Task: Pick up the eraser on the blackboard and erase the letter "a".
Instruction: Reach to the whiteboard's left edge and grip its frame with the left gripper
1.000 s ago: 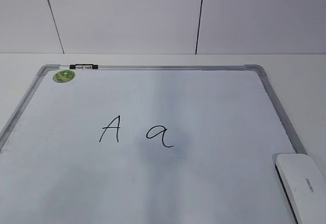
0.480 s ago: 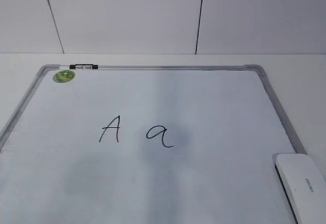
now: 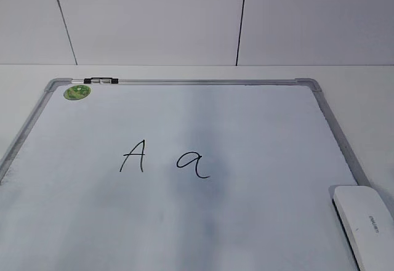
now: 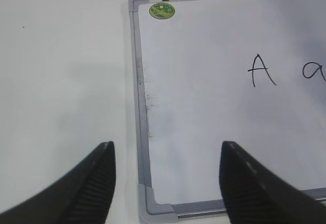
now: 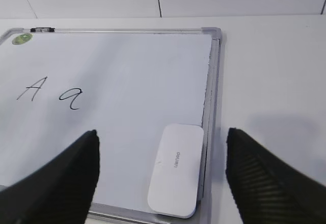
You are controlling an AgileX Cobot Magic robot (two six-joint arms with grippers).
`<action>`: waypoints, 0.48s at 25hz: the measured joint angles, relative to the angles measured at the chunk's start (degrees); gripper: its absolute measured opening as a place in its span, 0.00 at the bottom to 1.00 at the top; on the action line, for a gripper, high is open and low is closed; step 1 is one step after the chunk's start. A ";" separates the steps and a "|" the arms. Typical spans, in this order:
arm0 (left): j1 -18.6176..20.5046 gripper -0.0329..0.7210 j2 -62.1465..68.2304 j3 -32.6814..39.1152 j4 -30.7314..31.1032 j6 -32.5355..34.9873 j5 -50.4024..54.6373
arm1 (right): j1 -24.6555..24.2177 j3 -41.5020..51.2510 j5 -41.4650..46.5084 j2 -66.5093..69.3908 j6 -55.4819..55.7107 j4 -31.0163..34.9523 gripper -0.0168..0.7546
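The blackboard [image 3: 246, 123] is a white board with a grey frame lying flat on the table. The letter "a" [image 3: 193, 163] sits near its middle, right of a capital "A" [image 3: 134, 156]. The eraser [image 3: 366, 225], a white glossy block, lies on the board's near right corner. In the right wrist view my right gripper [image 5: 162, 169] is open and hangs above the eraser [image 5: 177, 169], which lies between the fingers; the "a" [image 5: 71, 99] shows at left. My left gripper [image 4: 166, 175] is open and empty over the board's near left corner [image 4: 152, 206]. Neither gripper shows in the exterior view.
A small black-and-silver marker [image 3: 101, 81] rests on the far frame rail beside a round green sticker [image 3: 77, 92]. White table surrounds the board [image 5: 275, 81], with a white panelled wall behind [image 3: 184, 18].
The eraser has not moved in the exterior view; nothing has visibly changed.
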 joint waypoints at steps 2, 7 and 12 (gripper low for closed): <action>0.00 0.69 1.35 0.00 0.00 0.00 -0.78 | 0.00 -1.63 0.63 0.81 0.00 0.36 0.79; 0.00 0.69 5.62 0.00 0.00 0.00 -2.39 | 0.00 -6.67 3.04 5.84 0.00 0.49 0.79; 0.00 0.69 12.69 -0.13 0.00 0.00 -3.87 | 0.00 -13.55 4.68 14.67 0.00 0.62 0.79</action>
